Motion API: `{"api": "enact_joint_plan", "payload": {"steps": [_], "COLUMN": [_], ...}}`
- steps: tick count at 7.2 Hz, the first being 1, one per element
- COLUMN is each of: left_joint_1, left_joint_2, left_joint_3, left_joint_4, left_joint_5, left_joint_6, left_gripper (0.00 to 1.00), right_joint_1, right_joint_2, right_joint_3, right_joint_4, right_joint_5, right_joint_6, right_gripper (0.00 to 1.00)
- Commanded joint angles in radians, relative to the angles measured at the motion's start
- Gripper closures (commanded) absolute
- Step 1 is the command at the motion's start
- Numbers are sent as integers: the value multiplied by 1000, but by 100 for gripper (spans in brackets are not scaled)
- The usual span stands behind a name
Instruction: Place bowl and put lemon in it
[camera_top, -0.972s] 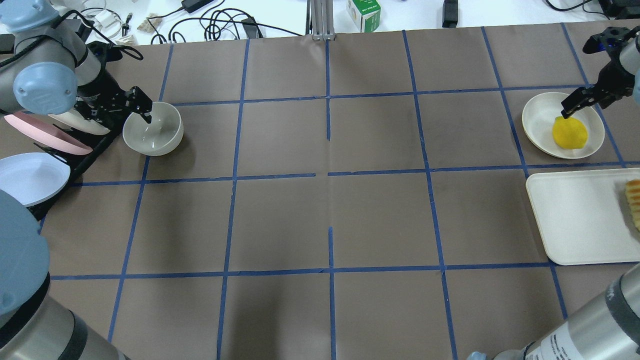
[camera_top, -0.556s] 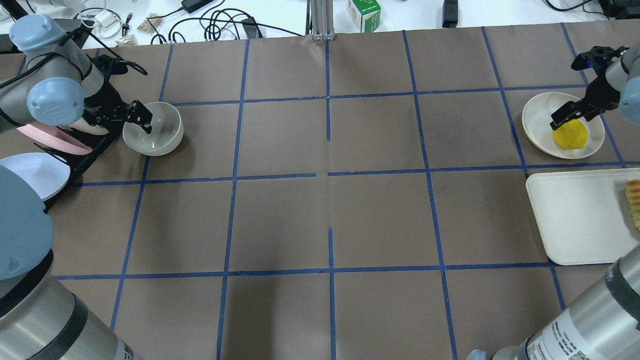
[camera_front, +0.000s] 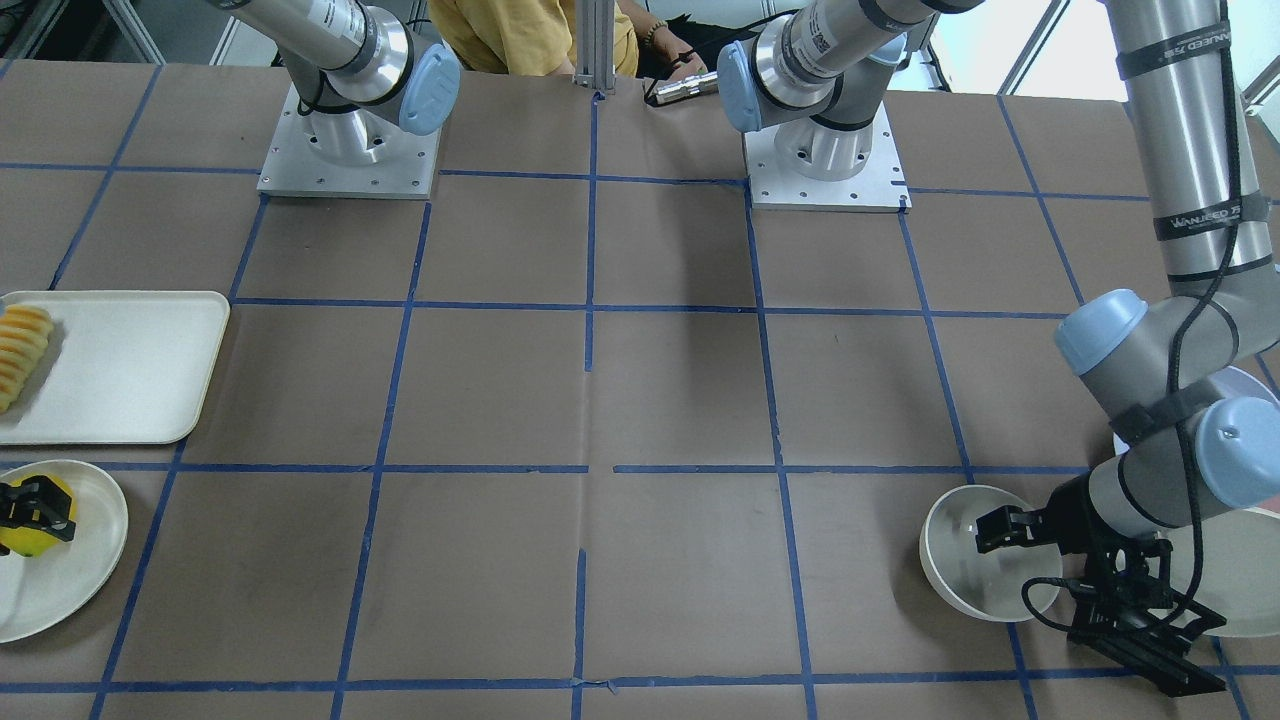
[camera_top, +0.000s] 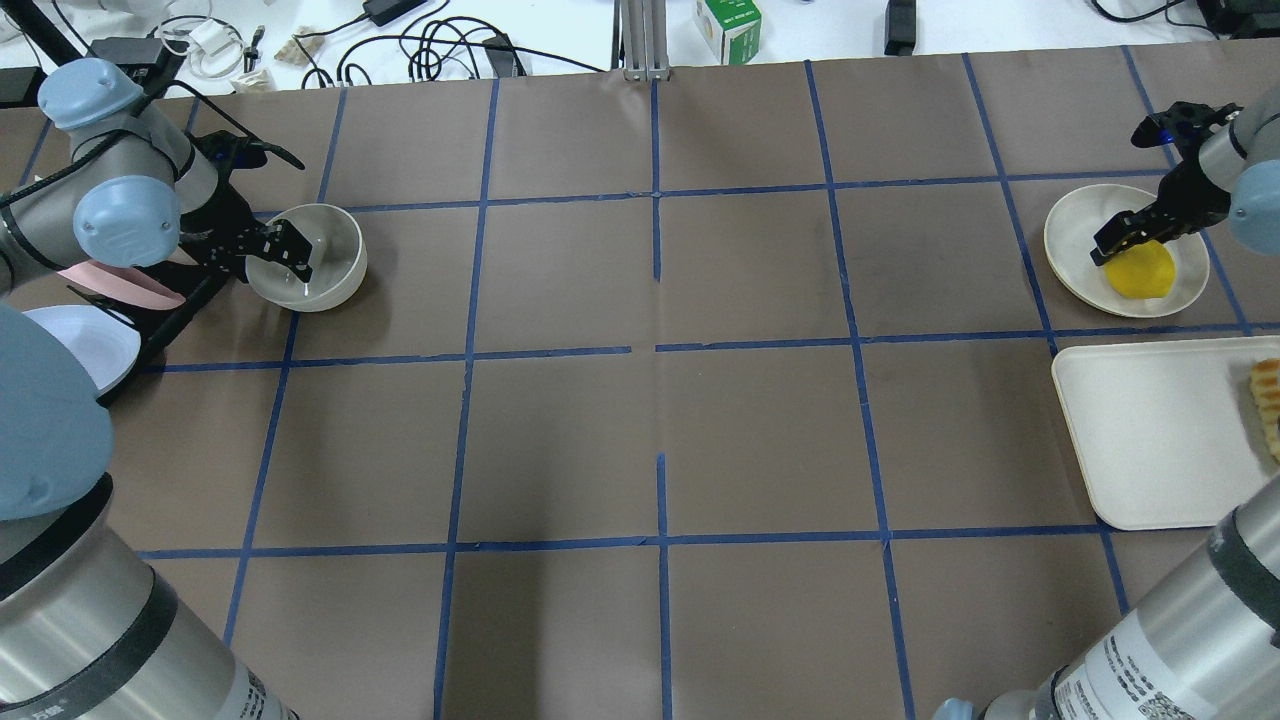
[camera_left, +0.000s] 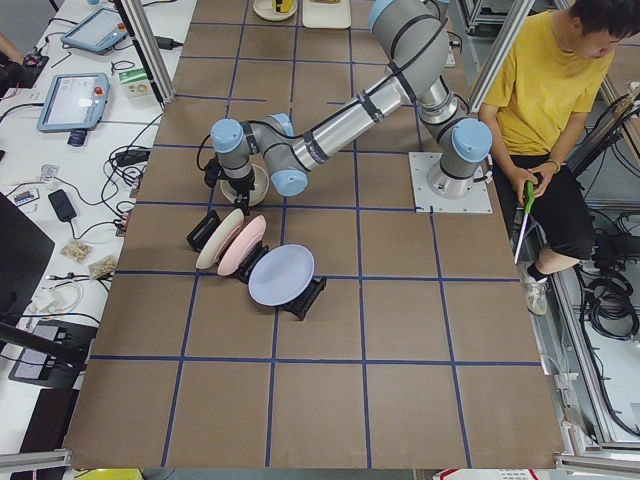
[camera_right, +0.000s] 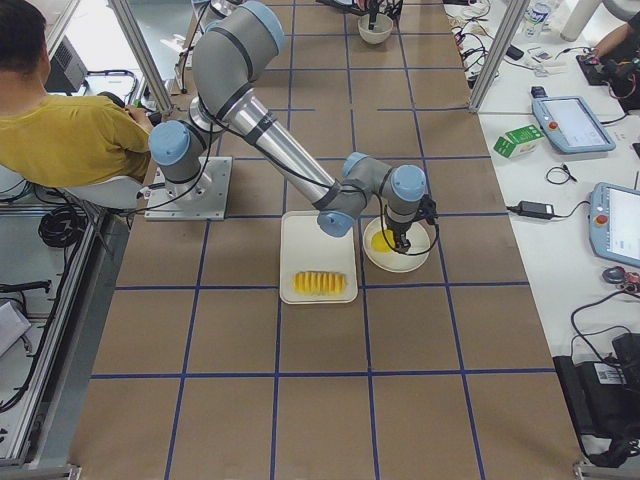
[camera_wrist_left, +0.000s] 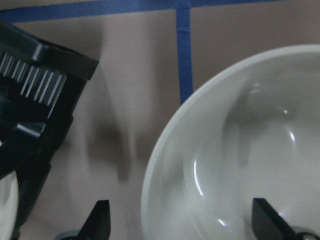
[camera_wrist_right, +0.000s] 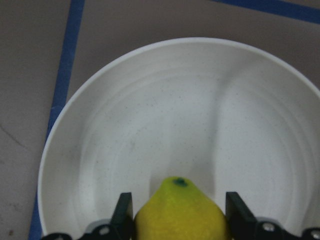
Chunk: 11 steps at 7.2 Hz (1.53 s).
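I am seeing the left hand (camera_top: 286, 258) spread wide over the near wall of the bowl (camera_top: 338, 248). One of its fingers (camera_wrist_left: 264, 220) is hanging inside the bowl and the other is staying outside, and neither is touching the wall. The bowl is standing upright and empty on the tabletop (camera_top: 560, 440), at the robot's far left, just beside a black rack (camera_top: 172, 312) that is carrying plates on their edges. The right hand (camera_wrist_right: 179, 220) is still wide open around the lemon (camera_top: 1142, 272). Its fingers (camera_wrist_right: 125, 212) are on both sides of the fruit, not yet gripping it. The lemon is lying on a shallow cream plate (camera_top: 1072, 228) at the far right, well apart from the bowl, and I cannot tell if it is lifted from the plate. Near the plate, a white tray (camera_top: 1140, 440) is holding ridged yellow sliced food (camera_top: 1268, 400) at its outer end.
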Motion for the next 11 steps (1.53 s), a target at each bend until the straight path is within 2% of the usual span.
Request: {"api": "enact_joint_plan", "payload": {"steps": [1, 2, 3, 4, 8, 9, 11], "left_joint_1": [0, 0, 0, 0, -16, -41, -194], "left_joint_2": [-4, -3, -3, -1, 37, 65, 100], "left_joint_3": [4, 4, 9, 10, 17, 1, -38], "left_joint_4": [-1, -1, 1, 1, -28, -57, -82], "left_joint_5": [-40, -37, -30, -26, -34, -75, -189], "left_joint_6": [-3, 0, 4, 4, -23, -60, -136], "left_gripper": [47, 63, 84, 100, 100, 100, 100], "right_joint_1": [-1, -1, 4, 12, 126, 131, 196], "right_joint_2": [-16, -52, -117, -160, -268, -285, -297], "right_joint_3": [-8, -8, -7, -5, -10, -10, -10], "right_joint_4": [19, 62, 146, 195, 297, 323, 346], "right_joint_5": [-54, -73, -73, -71, -71, -59, -70], "right_joint_6": [0, 3, 26, 106, 271, 274, 380], "right_gripper": [100, 100, 100, 100, 100, 100, 100]}}
